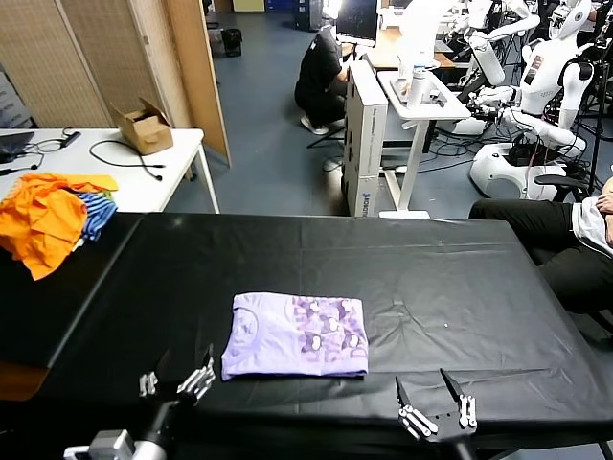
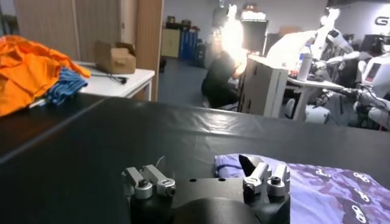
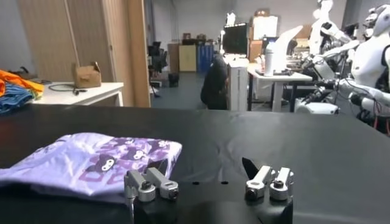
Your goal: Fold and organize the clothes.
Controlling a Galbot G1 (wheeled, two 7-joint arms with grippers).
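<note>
1. The black surface [image 1: 460, 278] carries the T-shirt [image 1: 295, 335], lying folded into a neat rectangle at its centre, slightly toward 6 o'clock, print side partly up.
2. Folding looks finished; the next move probably calls for tidying or setting the shirt aside.
3. An orange and blue heap [image 1: 53, 216] lies at 10 o'clock, well apart; nothing blocks the shirt.
4. The left claw [image 1: 175, 379] hovers at 7 o'clock, spread and empty.
5. The right claw [image 1: 436, 407] hovers at 5 o'clock, spread and empty.
</note>
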